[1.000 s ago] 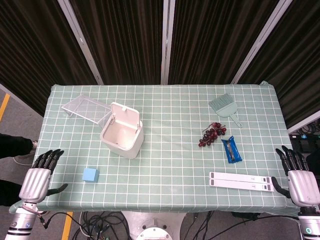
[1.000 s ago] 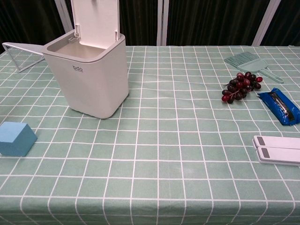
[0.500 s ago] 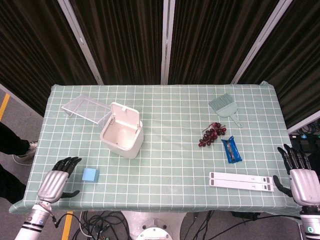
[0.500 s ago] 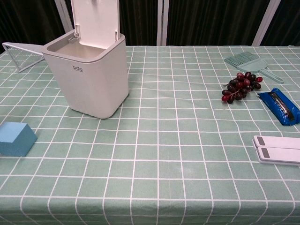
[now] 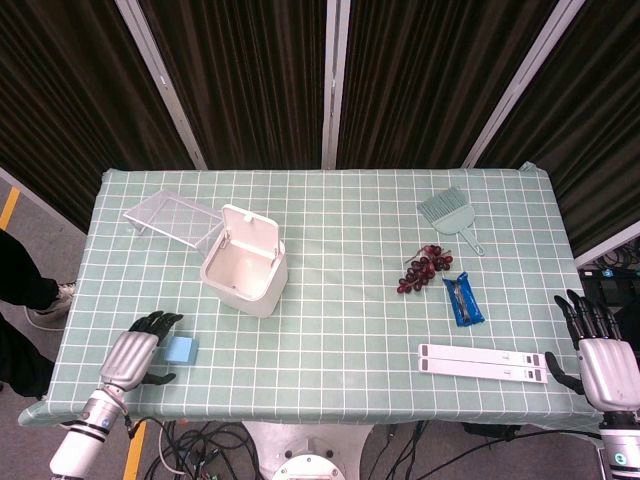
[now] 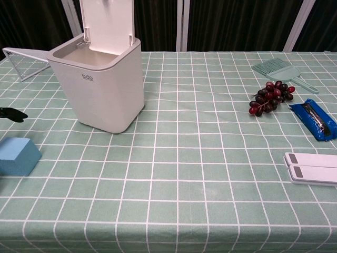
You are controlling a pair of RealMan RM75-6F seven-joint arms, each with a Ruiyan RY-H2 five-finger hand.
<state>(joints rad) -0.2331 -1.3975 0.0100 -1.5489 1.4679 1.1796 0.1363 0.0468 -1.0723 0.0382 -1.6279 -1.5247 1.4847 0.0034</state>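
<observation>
Blue block [image 5: 181, 349]: small light-blue cube, matte, looks like foam; sits flat on the counter [image 5: 340, 330] in the lower left of the head view, near the front edge. In the chest view it shows at the far left, lower half, one corner toward the camera [image 6: 18, 155].

Left robot hand [image 5: 133, 358]: just beside the block on its left, fingers spread and empty, dark fingertips pointing up-frame. Cannot tell from the head view whether the hand touches the block. In the chest view only a dark fingertip [image 6: 13, 114] enters at the left edge, above the block.

Progress, as a judgement: nothing is grasped yet. The block lies untouched in place; closing on it and lifting are both left.

Right robot hand [image 5: 600, 358]: lower right corner of the head view, off the counter's right edge, fingers apart, holding nothing.

Outward from the block:
- White bin [image 5: 244, 262], lid hinged open, up and right of the block; interior looks empty.
- Clear tray [image 5: 173, 219], upper left.
- Dark grapes [image 5: 424, 269], blue packet [image 5: 462, 299], green dustpan brush [image 5: 448, 214] at right.
- White flat case [image 5: 484, 362], lower right.
</observation>
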